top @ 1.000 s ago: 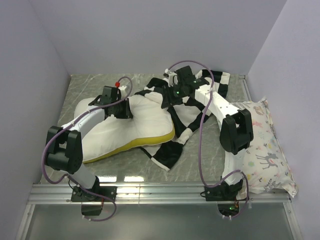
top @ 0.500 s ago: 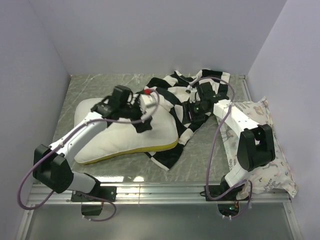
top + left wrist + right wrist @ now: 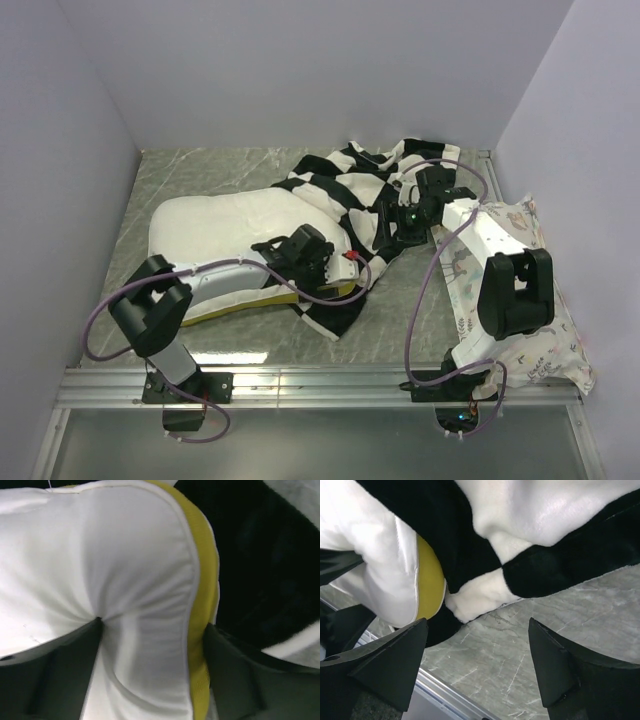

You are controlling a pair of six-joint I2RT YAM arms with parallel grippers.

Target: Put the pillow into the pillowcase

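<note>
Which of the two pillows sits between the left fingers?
The plain white pillow with the yellow band; the deer-print pillow lies apart, far right.

The left gripper (image 3: 330, 264) is lying across the yellow-banded near edge of the pillow (image 3: 220, 230), with the pillowcase (image 3: 345, 190) bunching just beyond its jaws. The right gripper (image 3: 390, 230) is reaching down at the pillowcase's right side, over the bench (image 3: 200, 175).

Lilac walls (image 3: 300, 70) enclose a grey marbled table (image 3: 200, 170).
</note>
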